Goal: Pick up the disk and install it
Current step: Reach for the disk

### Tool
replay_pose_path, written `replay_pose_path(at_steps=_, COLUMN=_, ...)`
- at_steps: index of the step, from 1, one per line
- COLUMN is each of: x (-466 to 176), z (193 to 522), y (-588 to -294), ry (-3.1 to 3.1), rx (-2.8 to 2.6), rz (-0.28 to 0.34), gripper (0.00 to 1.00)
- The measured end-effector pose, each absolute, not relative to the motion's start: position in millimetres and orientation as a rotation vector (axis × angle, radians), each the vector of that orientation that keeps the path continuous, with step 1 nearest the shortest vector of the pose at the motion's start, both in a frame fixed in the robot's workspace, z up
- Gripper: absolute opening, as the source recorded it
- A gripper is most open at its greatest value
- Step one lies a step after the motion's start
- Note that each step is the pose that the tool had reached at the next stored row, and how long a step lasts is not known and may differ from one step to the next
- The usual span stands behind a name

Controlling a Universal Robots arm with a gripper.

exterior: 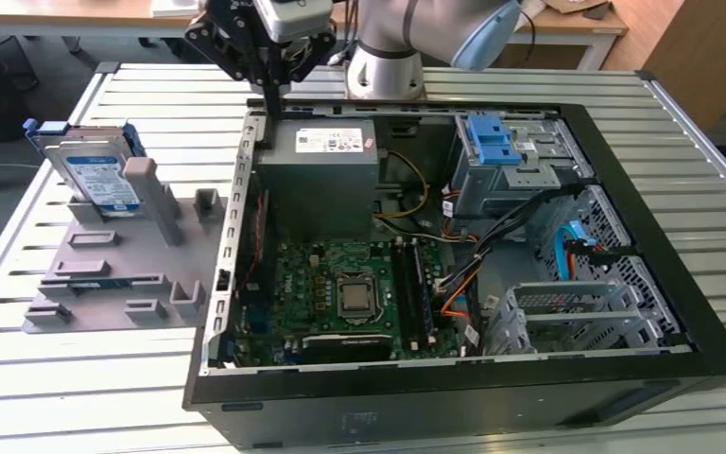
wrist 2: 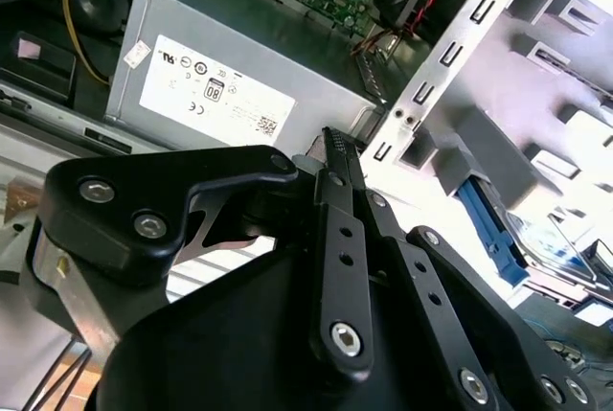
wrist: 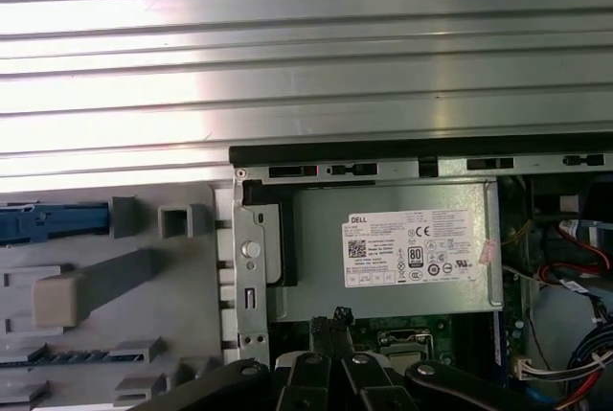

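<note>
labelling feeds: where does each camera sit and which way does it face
exterior view: off the arm, high, looking down into the open case; arm and hand show
first wrist view: on the arm, looking down at the power supply; hand shows
second wrist view: on the arm, looking along the hand to the power supply
shared: power supply and hand

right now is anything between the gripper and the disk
Nothing visible blocks it. The gripper hangs above the computer case's wall; the disk stands upright in the grey fixture outside the case, to the exterior view's left. A grey post stands beside the disk on the case side, but the disk's top is uncovered.
</note>
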State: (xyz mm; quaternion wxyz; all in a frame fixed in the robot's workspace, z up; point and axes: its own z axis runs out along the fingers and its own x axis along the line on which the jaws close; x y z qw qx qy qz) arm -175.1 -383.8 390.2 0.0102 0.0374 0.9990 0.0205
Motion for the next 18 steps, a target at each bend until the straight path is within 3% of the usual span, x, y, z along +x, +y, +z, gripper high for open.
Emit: replay_pose_path(at_steps=18, x=-188.8, z=388.5, y=-382.7, ry=3.118, rx=0.117, rz=0.064, gripper=0.11)
